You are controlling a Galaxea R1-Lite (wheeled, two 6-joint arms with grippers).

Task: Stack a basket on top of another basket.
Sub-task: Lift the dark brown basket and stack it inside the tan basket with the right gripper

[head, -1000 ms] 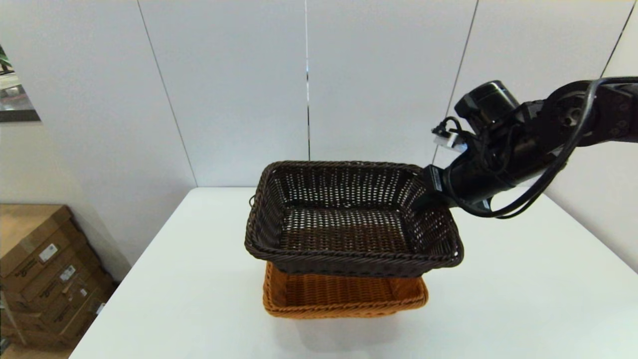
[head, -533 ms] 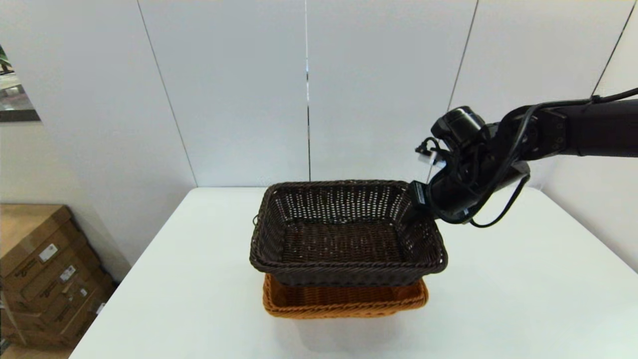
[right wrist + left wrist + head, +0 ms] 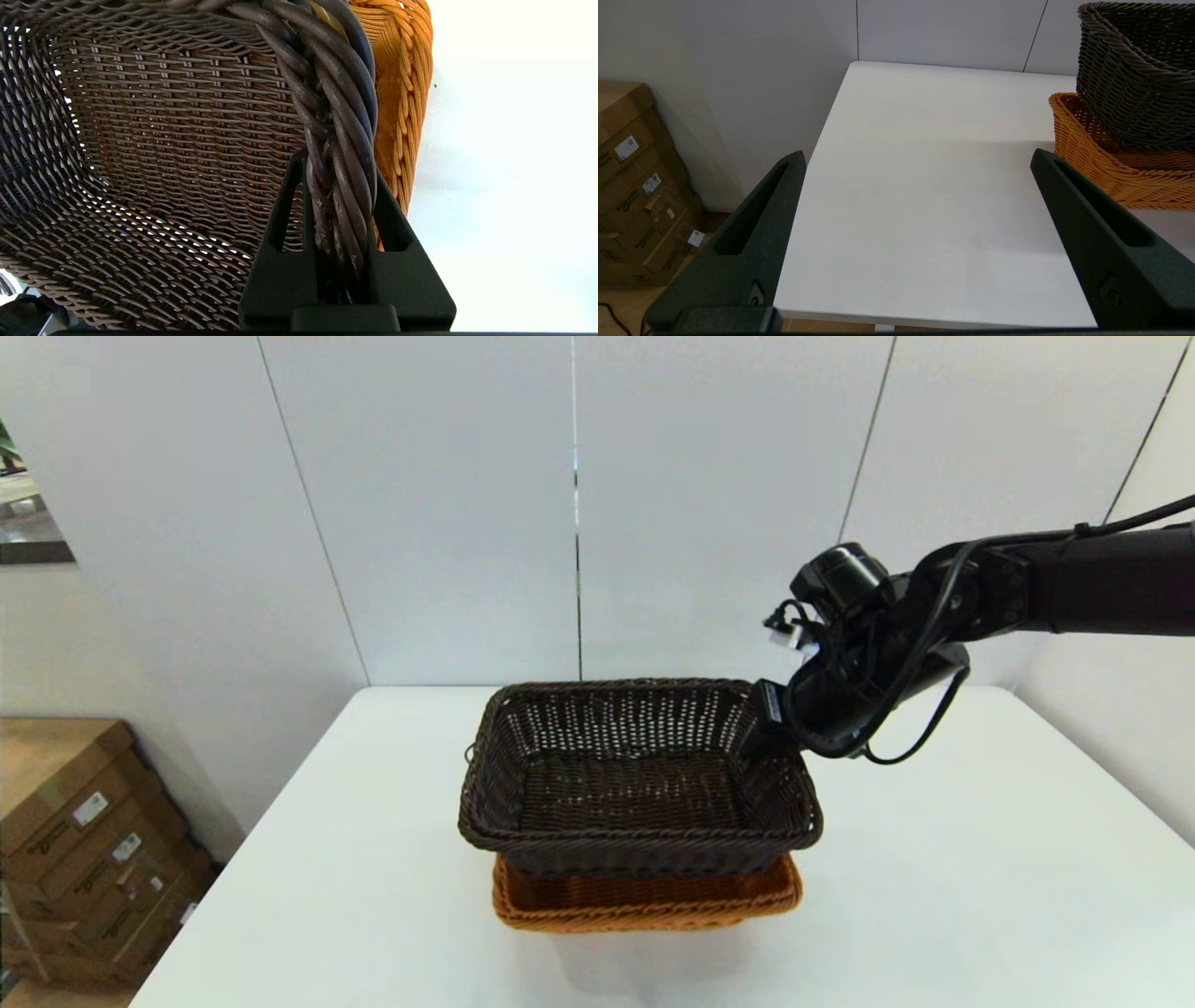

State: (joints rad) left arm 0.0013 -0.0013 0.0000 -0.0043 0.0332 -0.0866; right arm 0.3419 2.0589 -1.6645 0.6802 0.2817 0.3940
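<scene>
Two woven baskets are one over the other near the middle of the white counter (image 3: 934,896). Uppermost is the dark brown basket (image 3: 635,784), which the right gripper is still lowering into the orange basket (image 3: 644,901); only the orange front rim and a strip of its front wall show beneath it in the head view. The dark one is slightly askew, its near rim overhanging the orange rim at the left.

From the right side the right gripper (image 3: 338,196) reaches in and is clamped on the dark basket's braided rim at its far right corner, one finger inside the wall and one outside. Through the open weave the orange basket shows below.

Off the counter's front edge the left gripper (image 3: 915,242) is held level with its fingers spread wide, holding nothing. Cardboard boxes (image 3: 75,840) stand on the floor at the left.
</scene>
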